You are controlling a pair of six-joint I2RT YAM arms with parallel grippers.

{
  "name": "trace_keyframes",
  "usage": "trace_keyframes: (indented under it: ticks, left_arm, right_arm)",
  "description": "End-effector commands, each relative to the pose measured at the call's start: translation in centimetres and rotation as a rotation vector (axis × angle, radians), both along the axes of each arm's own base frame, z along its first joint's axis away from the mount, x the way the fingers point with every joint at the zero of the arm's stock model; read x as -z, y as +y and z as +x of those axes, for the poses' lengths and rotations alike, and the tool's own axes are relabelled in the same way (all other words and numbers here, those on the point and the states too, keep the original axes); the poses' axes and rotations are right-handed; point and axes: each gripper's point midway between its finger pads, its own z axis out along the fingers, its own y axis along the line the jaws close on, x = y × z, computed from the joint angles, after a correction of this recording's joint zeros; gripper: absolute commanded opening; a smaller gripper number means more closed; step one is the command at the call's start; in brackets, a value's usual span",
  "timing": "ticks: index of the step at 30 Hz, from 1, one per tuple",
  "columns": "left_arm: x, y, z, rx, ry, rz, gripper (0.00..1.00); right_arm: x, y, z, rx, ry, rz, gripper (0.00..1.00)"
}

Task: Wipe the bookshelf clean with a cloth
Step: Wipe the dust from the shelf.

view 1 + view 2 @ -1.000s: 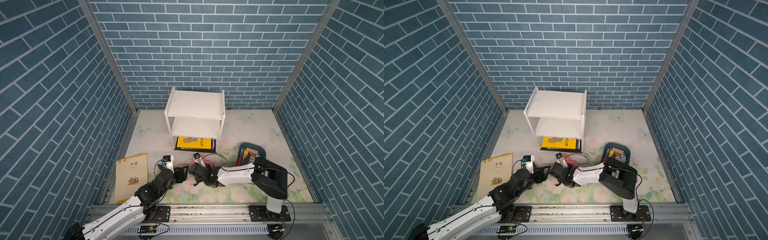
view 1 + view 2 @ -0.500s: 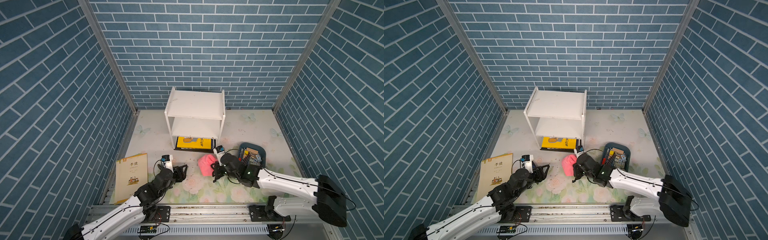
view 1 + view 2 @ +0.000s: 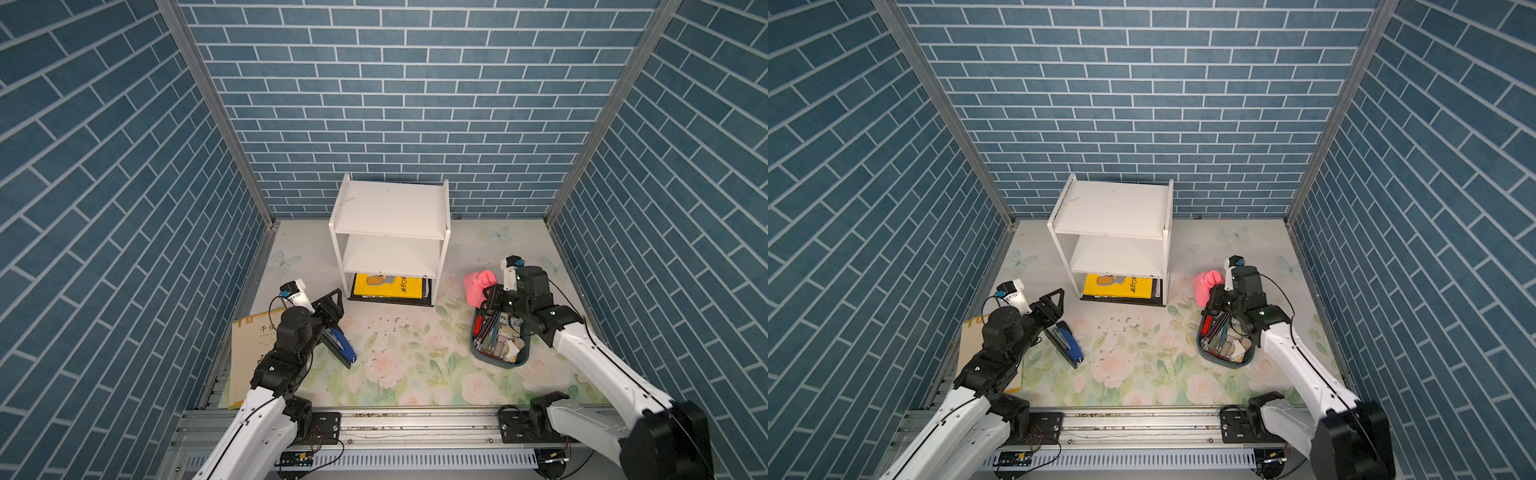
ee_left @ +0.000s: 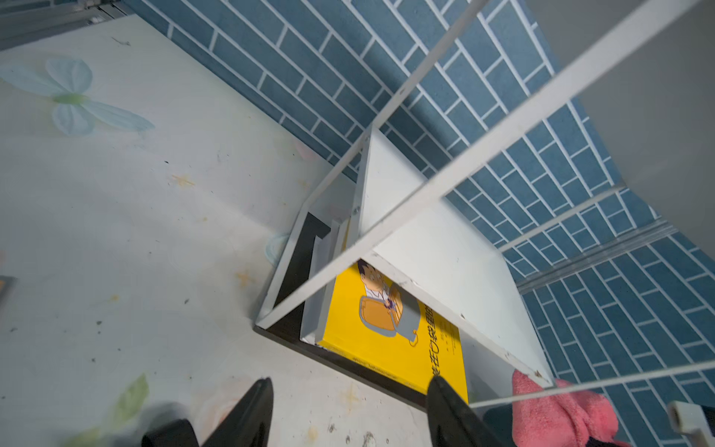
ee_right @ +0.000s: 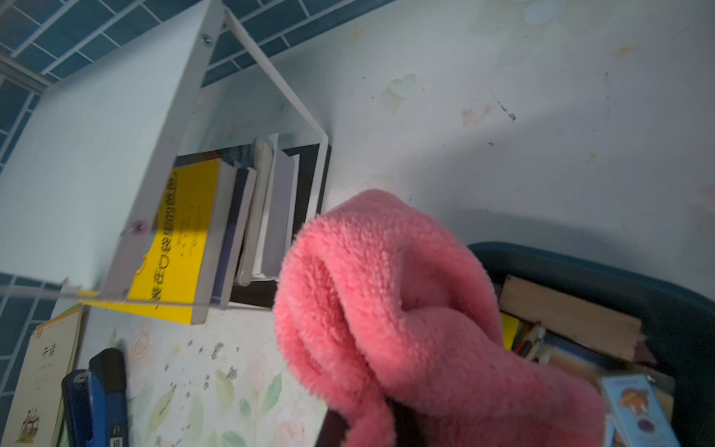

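cloth (image 3: 478, 286) bunched, hides right gripper (image 3: 492, 296) clamped on it; left gripper (image 4: 348, 387) wide, empty; book (image 3: 388, 286) title half under shelf (image 3: 390, 203).

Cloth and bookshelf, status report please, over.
Right gripper shut on the cloth, held above the bin's far end. Left gripper open, empty, beside the stapler. Bookshelf not yet touched; cloth apart from it.

Left gripper (image 4: 348, 387) gapes, raised and forward; right gripper (image 3: 488, 295) clamped, arm outstretched.
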Motion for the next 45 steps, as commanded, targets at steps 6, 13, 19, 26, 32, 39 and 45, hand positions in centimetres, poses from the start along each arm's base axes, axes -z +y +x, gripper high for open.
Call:
trace_keyframes:
  ticks: [6,13,19,26,32,39,45]
  left_arm:
    - [-4.5,-2.3,3.4,0.172,-0.122,0.115,0.67]
    - [-3.7,-3.4,5.7,0.223,-0.113,0.142,0.62]
    - [-3.5,-2.5,7.3,0.164,-0.11,0.187,0.52]
    - [-3.1,-3.1,8.0,0.187,-0.108,0.181,0.46]
    - [-2.6,-3.2,7.7,0.198,-0.107,0.182,0.46]
    - [-2.4,-3.6,7.8,0.219,-0.107,0.173,0.45]
    - [-2.8,-3.8,7.7,0.229,-0.117,0.166,0.46]
  right_arm:
    - [0.6,7.3,9.4,-0.236,-0.045,0.119,0.0]
    - [4.5,10.1,12.9,-0.267,0.008,0.069,0.0]
    - [8.3,11.5,14.2,-0.277,0.063,-0.039,0.0]
    - [12.8,10.4,12.1,-0.29,0.166,-0.222,0.0]
    - [14.5,9.9,8.3,-0.362,0.24,-0.29,0.0]
    - [13.9,9.1,4.6,-0.425,0.259,-0.304,0.0]
    - [13.9,8.2,1.4,-0.488,0.311,-0.316,0.0]
